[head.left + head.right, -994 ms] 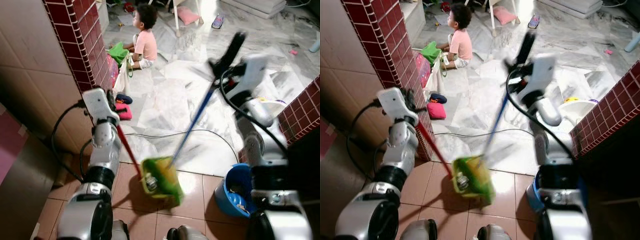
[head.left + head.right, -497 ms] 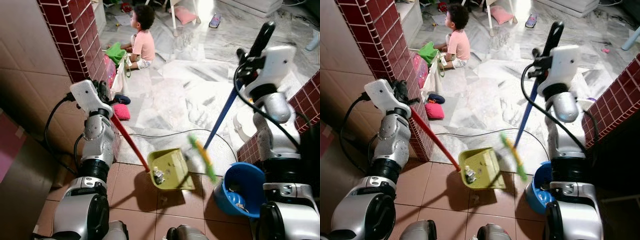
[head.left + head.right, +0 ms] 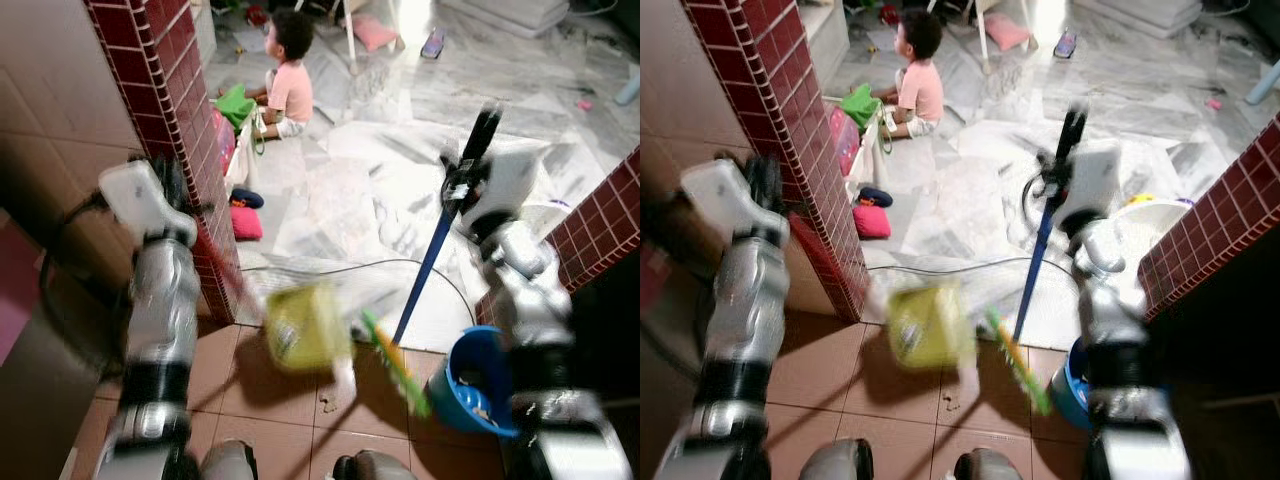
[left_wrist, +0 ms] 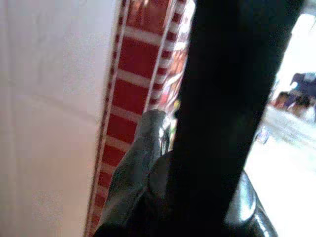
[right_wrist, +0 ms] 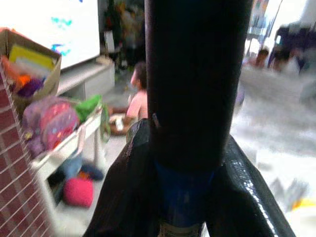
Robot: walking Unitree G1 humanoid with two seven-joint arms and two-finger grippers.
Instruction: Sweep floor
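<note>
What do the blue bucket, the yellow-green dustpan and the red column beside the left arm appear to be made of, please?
Blue bucket: probably moulded plastic, judging by its uniform colour and smooth, slightly shiny rim. Dustpan: likely plastic too, a flat yellow-green, though motion blur hides its finish. Red column: glazed ceramic tile, small glossy red rectangles with pale grout lines.

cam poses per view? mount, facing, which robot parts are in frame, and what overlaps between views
Left eye: head, looking down-forward at the blurred dustpan and broom; both arms, left tool, right tool.
Right eye: same head, stereo pair, same scene.
Left wrist: along its fingers clamped on a black handle, red brick pillar behind.
Right wrist: along its fingers around the broom handle, facing a seated person.
Shared: that person and pillar appear in the eye views too.
</note>
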